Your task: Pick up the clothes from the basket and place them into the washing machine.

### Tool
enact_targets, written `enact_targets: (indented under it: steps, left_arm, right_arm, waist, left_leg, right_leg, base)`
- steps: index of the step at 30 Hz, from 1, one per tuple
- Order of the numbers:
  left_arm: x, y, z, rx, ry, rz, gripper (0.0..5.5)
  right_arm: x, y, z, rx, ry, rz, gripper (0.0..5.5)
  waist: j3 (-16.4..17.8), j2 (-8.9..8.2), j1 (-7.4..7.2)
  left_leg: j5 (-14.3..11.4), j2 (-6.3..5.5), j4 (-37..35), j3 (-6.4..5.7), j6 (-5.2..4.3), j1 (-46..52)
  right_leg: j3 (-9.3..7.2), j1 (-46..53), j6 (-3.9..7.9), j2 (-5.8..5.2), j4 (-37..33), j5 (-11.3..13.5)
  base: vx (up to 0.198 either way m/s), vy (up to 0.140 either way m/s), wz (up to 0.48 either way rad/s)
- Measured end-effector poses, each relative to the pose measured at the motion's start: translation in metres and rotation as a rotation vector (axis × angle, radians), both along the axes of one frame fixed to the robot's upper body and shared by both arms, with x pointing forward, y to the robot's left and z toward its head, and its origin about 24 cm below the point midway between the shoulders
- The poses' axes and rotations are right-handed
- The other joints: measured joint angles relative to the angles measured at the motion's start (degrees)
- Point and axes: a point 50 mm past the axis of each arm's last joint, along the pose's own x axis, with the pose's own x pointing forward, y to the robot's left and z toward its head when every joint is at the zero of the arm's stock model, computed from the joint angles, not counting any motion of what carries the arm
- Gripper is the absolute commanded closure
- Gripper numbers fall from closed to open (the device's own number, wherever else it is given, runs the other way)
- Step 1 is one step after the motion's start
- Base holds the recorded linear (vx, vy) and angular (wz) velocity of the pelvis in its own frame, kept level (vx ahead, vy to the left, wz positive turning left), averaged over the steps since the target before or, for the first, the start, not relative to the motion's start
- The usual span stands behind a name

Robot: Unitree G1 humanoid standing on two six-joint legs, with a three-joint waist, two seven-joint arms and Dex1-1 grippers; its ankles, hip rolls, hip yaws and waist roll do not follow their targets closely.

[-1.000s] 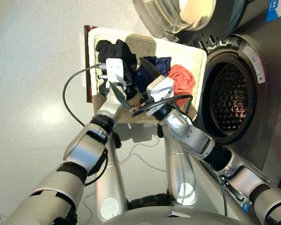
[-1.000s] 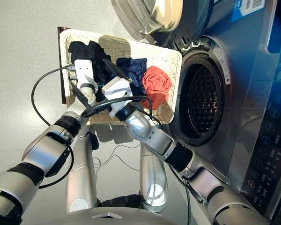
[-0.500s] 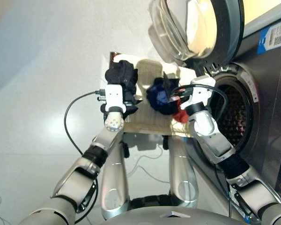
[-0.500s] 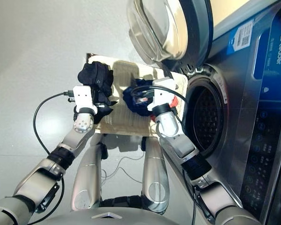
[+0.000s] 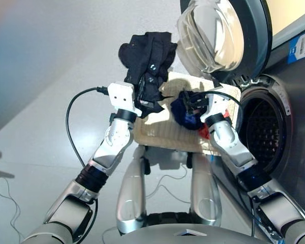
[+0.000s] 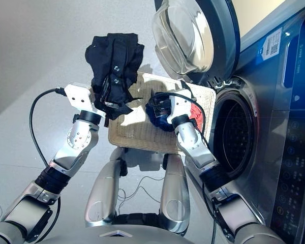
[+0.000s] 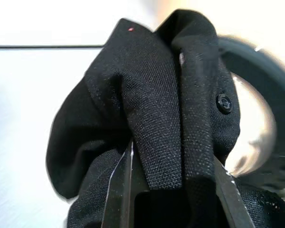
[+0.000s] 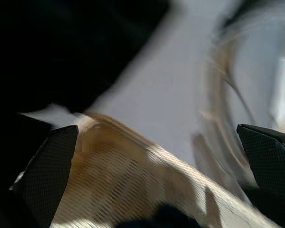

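- Two head-camera views, one scene: my left gripper (image 5: 146, 87) is raised high and clamped on the black garment (image 5: 148, 51), which hangs bunched above the basket (image 5: 160, 133). The basket lies on a raised support just beside the washing machine (image 5: 290, 152), whose door (image 5: 216, 35) is swung open and whose drum hole (image 5: 267, 133) is clear.
- In the same views my right gripper (image 5: 192, 104) is down at the navy garment (image 5: 184, 114), over the drum end of the basket. The red garment (image 5: 205, 132) peeks out beside it, in the basket.
- Risk, as I judge it: the black garment is on the far side from the drum. Carrying it across means passing the open door and my other arm, and loose folds could snag on either.
- Left wrist view: both black fingers (image 7: 118, 190) are closed on a thick fold of the black garment. The grip looks deep, yet most of the cloth is above the pinch and could slide out on a quick swing.
- Right wrist view: the fingers (image 8: 50, 161) stand wide apart, with bare basket weave between them. A dark scrap shows low between them; I cannot tell whether the navy garment is lifted or lying.
- Risk: raising this arm unclosed would likely leave the navy garment behind, or drop it short of the drum.
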Motion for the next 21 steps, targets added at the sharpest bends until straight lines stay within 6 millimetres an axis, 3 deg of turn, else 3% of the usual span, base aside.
enact_targets:
  steps: [7,21]
  left_arm:
    - [-0.005,-0.004,0.012,0.053,-0.043,-0.128,5.5]
    - [-0.002,-0.002,0.018,0.049,-0.018,-0.189,5.5]
  right_arm:
    - [0.001,0.025,0.045,-0.159,-0.179,0.139,0.0]
    - [0.01,0.038,0.062,-0.343,-0.297,0.125,0.0]
  waist:
    - [-0.16,0.29,0.15]
    - [-0.26,0.46,0.65]
  left_leg:
    - [-0.01,-0.03,0.08,0.1,0.01,0.13]
    - [0.0,-0.04,0.13,0.0,0.02,0.12]
  right_leg:
    - [0.11,0.13,0.05,-0.02,0.11,-0.01]
    - [0.24,0.13,0.03,0.01,0.16,0.01]
  base:
    - [0.0,0.0,0.0]
    - [0.0,0.0,0.0]
